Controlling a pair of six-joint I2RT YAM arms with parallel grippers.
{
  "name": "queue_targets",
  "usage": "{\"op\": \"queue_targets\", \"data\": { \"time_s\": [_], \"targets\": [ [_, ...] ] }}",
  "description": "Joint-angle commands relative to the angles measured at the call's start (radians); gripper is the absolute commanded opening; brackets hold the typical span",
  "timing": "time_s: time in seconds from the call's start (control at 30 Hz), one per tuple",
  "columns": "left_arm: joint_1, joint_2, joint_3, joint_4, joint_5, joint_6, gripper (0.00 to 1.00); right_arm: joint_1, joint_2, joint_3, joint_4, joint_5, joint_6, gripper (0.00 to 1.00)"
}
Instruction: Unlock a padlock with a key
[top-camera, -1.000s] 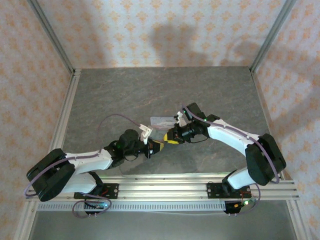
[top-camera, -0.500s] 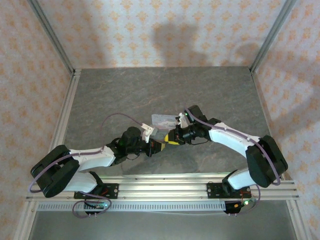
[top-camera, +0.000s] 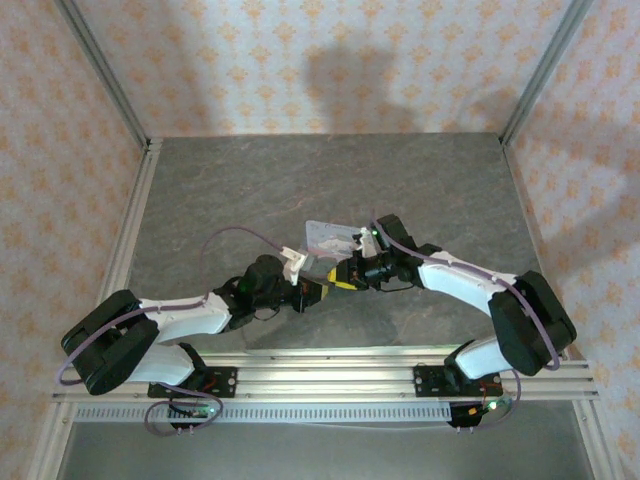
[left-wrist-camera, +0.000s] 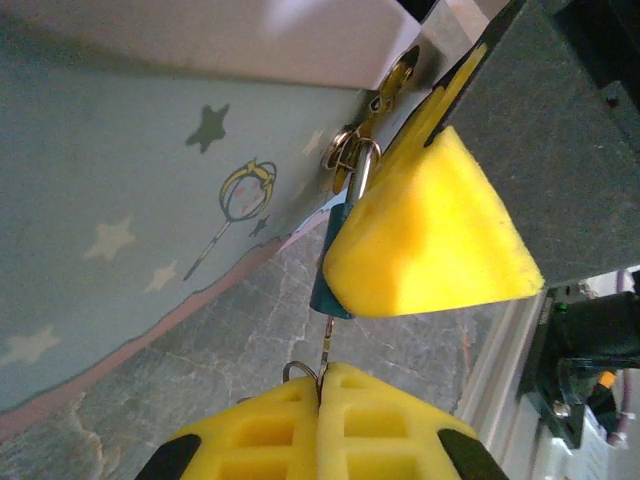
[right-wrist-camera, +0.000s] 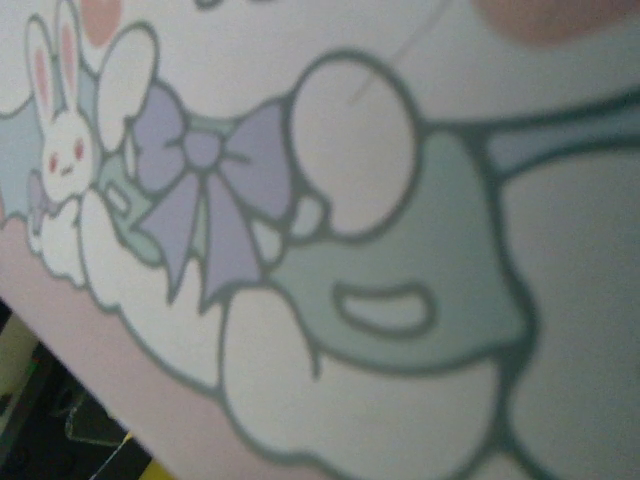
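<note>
Yellow pads of my left gripper (left-wrist-camera: 320, 378) pinched shut on key (left-wrist-camera: 325, 345), blade reaching bottom of dark-blue padlock (left-wrist-camera: 327, 280). Padlock hangs on hasp (left-wrist-camera: 350, 150) of pale-blue tin (left-wrist-camera: 130, 220). My right gripper (top-camera: 343, 279): one finger (left-wrist-camera: 430, 240) against padlock body, grip can't tell.

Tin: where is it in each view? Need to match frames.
Top external: tin mid-table, just beyond the gripper tips.
Left wrist: its starred side wall, left half.
Right wrist: its cartoon-printed face, close up.
Shared landmark: right gripper, its yellow finger beside the tin.
</note>
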Motion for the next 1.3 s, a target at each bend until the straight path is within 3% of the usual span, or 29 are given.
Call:
{"op": "queue_targets", "data": {
  "time_s": [0.0, 0.17, 0.33, 0.47, 0.63, 1.07, 1.27],
  "targets": [
    [-0.018, -0.019, 0.041, 0.169, -0.082, 0.022, 0.0, 0.005, 0.032, -0.025, -0.007, 0.011, 0.028, 0.0],
    [-0.041, -0.079, 0.066, 0.06, -0.141, 0.091, 0.0, 0.005, 0.036, 0.016, -0.155, 0.088, -0.052, 0.0],
    [-0.048, -0.066, 0.113, -0.009, -0.117, 0.112, 0.0, 0.006, 0.039, 0.062, -0.249, 0.13, -0.108, 0.0],
    [-0.044, 0.015, 0.102, 0.151, -0.074, 0.031, 0.0, 0.006, 0.047, 0.036, -0.129, 0.024, -0.047, 0.0],
    [-0.027, 0.066, 0.081, 0.331, -0.013, -0.082, 0.0, 0.006, 0.033, 0.007, -0.106, -0.004, -0.08, 0.0],
    [0.074, -0.158, 0.031, 0.285, 0.091, -0.156, 0.0, 0.005, 0.028, -0.011, -0.046, -0.147, -0.094, 0.0],
    [0.034, -0.182, 0.025, 0.207, -0.029, -0.099, 0.0, 0.004, 0.029, -0.019, 0.064, -0.169, 0.026, 0.0]
  ]
}}
